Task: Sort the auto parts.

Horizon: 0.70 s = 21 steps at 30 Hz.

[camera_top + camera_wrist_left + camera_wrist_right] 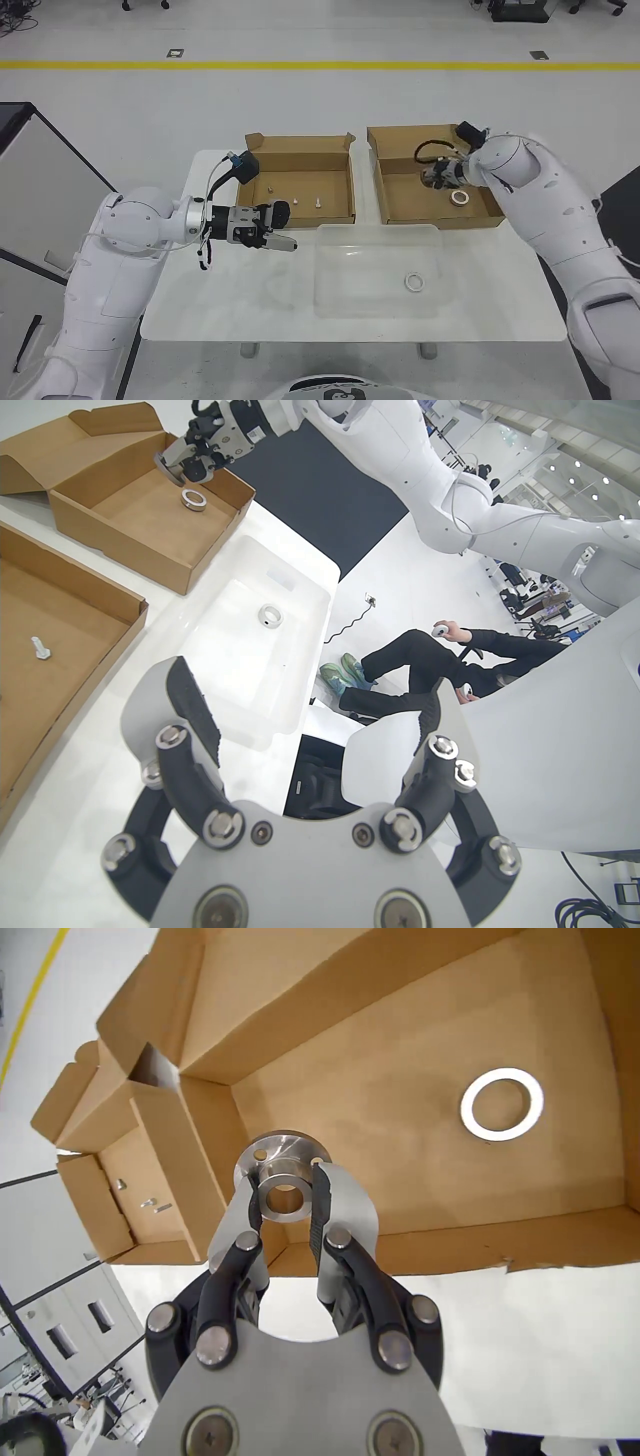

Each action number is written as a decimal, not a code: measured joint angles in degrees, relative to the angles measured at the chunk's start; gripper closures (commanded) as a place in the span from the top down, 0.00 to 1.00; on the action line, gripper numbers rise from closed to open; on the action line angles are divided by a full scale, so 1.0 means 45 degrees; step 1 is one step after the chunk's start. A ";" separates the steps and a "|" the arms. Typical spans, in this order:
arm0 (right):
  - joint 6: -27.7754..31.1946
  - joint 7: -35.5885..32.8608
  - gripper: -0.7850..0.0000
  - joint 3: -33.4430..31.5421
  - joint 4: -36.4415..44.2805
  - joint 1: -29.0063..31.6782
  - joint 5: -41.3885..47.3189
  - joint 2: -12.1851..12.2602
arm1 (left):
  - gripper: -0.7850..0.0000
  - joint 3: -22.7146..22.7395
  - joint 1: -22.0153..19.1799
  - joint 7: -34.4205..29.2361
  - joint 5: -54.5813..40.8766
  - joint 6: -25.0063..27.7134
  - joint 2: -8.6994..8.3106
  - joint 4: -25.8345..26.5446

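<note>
Starting on the left: the left gripper (283, 228) hangs over the table's near-left area with its jaws spread wide and nothing between them, just beside the front corner of the left box (300, 148). 3 small bolts (317, 200) lie on that box's floor. The danger here is a sideways swing, which could clip the cardboard wall and shove the box.

Moving to the middle, the clear tray (330, 300) holds 1 white ring (412, 283) lying flat near its right end. That ring looks smooth and low, so a pinch that lands off-centre could skid it along the plastic instead of lifting it.

Over on the right is the action. The right gripper (285, 1188) is inside the right box (500, 1238), clamped on the hub of a metal flanged bushing (290, 1140), flange pointing away from the wrist. Only the finger ends bite that round hub – a thin hold on polished metal, so the part could twist or slip out.

How high it sits above the cardboard floor is hard to judge from these views. If it is let go too high, the heavy piece may bounce, roll or land on the flat ring (501, 1104) lying nearby in the same box. And a careless exit could snag a flap and drag the box across the table.
</note>
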State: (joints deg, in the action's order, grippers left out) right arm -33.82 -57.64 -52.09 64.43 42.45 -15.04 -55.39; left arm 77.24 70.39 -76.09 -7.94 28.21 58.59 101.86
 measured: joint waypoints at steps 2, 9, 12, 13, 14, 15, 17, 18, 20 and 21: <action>0.0019 0.0030 0.00 0.0127 -0.0446 -0.0061 -0.0077 -0.0062 | 1.00 0.0000 0.0000 0.0000 0.0000 0.0000 0.0000 0.0000; 0.0144 0.0322 0.00 0.0541 -0.1594 -0.0299 -0.0342 -0.0304 | 1.00 0.0000 0.0000 0.0000 0.0000 0.0000 0.0000 0.0000; 0.0252 0.0586 0.00 0.0784 -0.2017 -0.0430 -0.0522 -0.0449 | 1.00 0.0000 0.0000 0.0000 0.0000 0.0000 0.0000 0.0000; 0.0282 0.0656 0.00 0.0863 -0.2118 -0.0467 -0.0572 -0.0496 | 1.00 0.0000 0.0000 0.0000 0.0000 0.0000 0.0000 0.0000; 0.0310 0.0720 0.00 0.0970 -0.2245 -0.0502 -0.0614 -0.0563 | 1.00 0.0000 0.0000 0.0000 0.0000 0.0000 0.0000 0.0000; 0.0330 0.0760 0.00 0.1057 -0.2348 -0.0521 -0.0650 -0.0614 | 1.00 0.0000 0.0000 0.0000 0.0000 0.0000 0.0000 0.0000; 0.0362 0.0869 0.00 0.1249 -0.2600 -0.0584 -0.0718 -0.0739 | 1.00 0.0000 0.0000 0.0000 0.0000 0.0000 0.0000 0.0000; 0.0382 0.0928 0.00 0.1316 -0.2699 -0.0611 -0.0716 -0.0795 | 1.00 0.0000 0.0000 0.0000 0.0000 0.0000 0.0000 0.0000; 0.0447 0.1039 0.00 0.1460 -0.2969 -0.0665 -0.0675 -0.0927 | 1.00 0.0000 0.0000 0.0000 0.0000 0.0000 0.0000 0.0000; 0.0470 0.1052 0.00 0.1519 -0.3103 -0.0697 -0.0649 -0.0984 | 1.00 0.0000 0.0000 0.0000 0.0000 0.0000 0.0000 0.0000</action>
State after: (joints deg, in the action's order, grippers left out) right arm -31.70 -52.90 -45.25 50.47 39.31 -17.96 -59.82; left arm 77.24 70.39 -76.09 -7.94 28.21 58.59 101.86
